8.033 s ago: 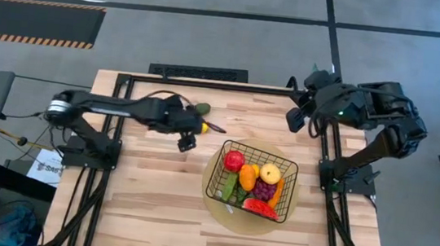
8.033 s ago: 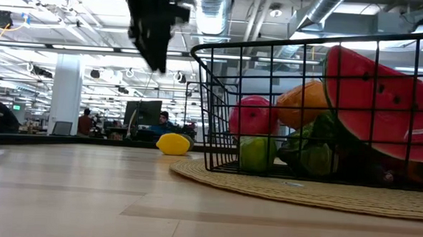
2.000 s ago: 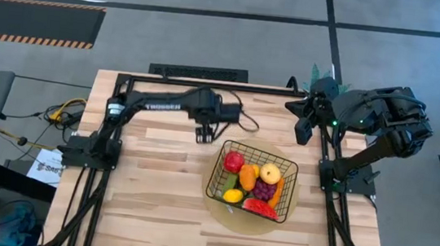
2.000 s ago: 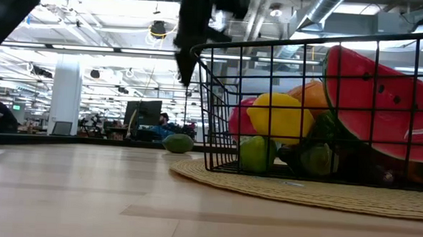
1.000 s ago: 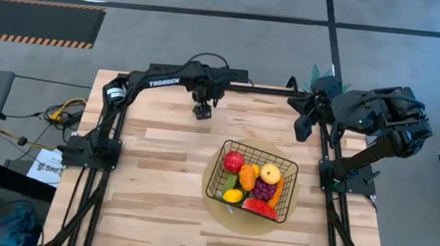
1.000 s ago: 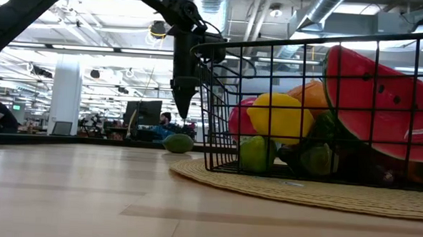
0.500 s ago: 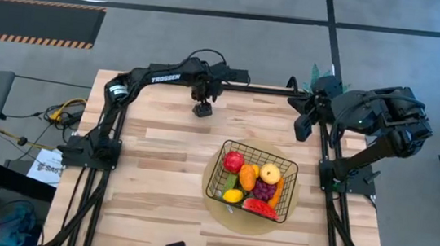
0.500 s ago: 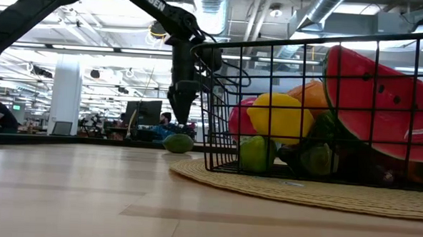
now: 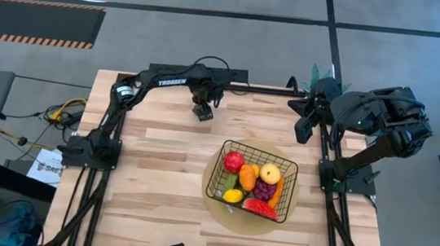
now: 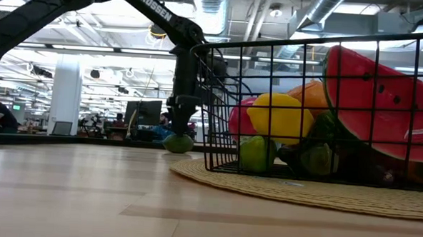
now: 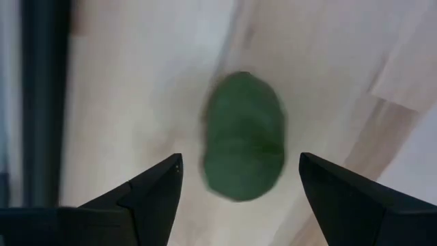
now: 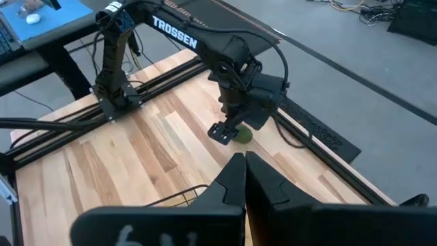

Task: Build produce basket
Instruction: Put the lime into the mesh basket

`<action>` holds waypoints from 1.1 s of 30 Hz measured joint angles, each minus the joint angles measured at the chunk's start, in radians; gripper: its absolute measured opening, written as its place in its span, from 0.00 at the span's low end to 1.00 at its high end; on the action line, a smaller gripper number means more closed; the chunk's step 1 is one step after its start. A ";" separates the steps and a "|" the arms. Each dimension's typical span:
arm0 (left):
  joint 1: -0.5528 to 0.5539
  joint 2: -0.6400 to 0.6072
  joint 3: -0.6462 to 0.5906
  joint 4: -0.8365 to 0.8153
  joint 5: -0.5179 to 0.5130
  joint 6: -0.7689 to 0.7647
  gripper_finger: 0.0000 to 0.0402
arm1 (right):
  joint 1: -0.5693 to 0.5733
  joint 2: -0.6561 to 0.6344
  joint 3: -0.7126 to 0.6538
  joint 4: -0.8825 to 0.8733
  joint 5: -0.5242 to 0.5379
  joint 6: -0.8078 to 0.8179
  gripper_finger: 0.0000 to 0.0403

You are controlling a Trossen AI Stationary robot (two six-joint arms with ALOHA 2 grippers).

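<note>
A green avocado (image 11: 244,137) lies on the wooden table near its far edge, left of the basket in the low view (image 10: 178,143). My left gripper (image 11: 240,158) hangs open just above it, pointing down, one finger on either side and touching nothing. The black wire basket (image 9: 213,175) stands on a round tan mat (image 9: 218,217) and holds produce: a red apple (image 9: 234,160), a lemon (image 9: 233,196), a watermelon slice (image 9: 260,208) and others. My right gripper (image 12: 244,160) waits shut, raised over the table's far right.
A black rail (image 9: 256,87) runs along the table's far edge just behind the avocado. A small green plant (image 9: 321,72) stands at the far right corner. Bare wood (image 9: 148,181) stretches left of and in front of the basket.
My left gripper has come down toward the avocado, staying open and pointing down. The avocado and the basket have kept their places.
</note>
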 joint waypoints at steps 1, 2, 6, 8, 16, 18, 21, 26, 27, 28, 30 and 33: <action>-0.003 0.009 0.000 -0.003 0.003 -0.001 0.69 | 0.000 0.000 0.000 -0.002 -0.002 0.000 0.04; -0.006 0.016 0.000 -0.009 0.001 -0.002 0.69 | 0.000 0.000 0.000 -0.002 -0.005 0.000 0.04; -0.019 0.041 0.000 -0.002 0.000 -0.005 0.69 | 0.000 0.000 0.000 -0.009 -0.019 0.000 0.04; -0.022 0.043 -0.001 0.000 0.000 -0.009 0.69 | 0.000 0.000 0.000 -0.014 -0.022 0.000 0.04; -0.046 0.043 -0.001 0.015 -0.001 -0.001 0.69 | 0.000 0.000 0.000 -0.016 -0.025 -0.003 0.04; -0.054 0.043 -0.001 0.035 -0.001 0.001 0.69 | 0.000 0.000 0.000 -0.020 -0.025 -0.003 0.04; -0.059 0.043 -0.001 0.057 -0.001 -0.020 0.68 | 0.000 0.000 0.000 -0.029 -0.025 -0.003 0.04; -0.068 0.043 -0.001 0.054 -0.024 -0.028 0.51 | 0.000 0.000 0.000 -0.041 -0.025 -0.003 0.04; -0.070 0.042 -0.001 0.051 -0.028 -0.027 0.47 | 0.000 0.000 0.000 -0.042 -0.025 -0.003 0.04; -0.070 0.042 0.000 0.043 -0.034 -0.022 0.42 | 0.000 0.000 0.000 -0.042 -0.025 -0.003 0.04; -0.070 0.042 0.000 0.016 -0.051 -0.009 0.33 | 0.000 0.000 0.000 -0.042 -0.025 -0.003 0.04; -0.070 0.042 0.000 -0.010 -0.074 0.009 0.27 | 0.000 0.000 0.000 -0.043 -0.028 -0.003 0.04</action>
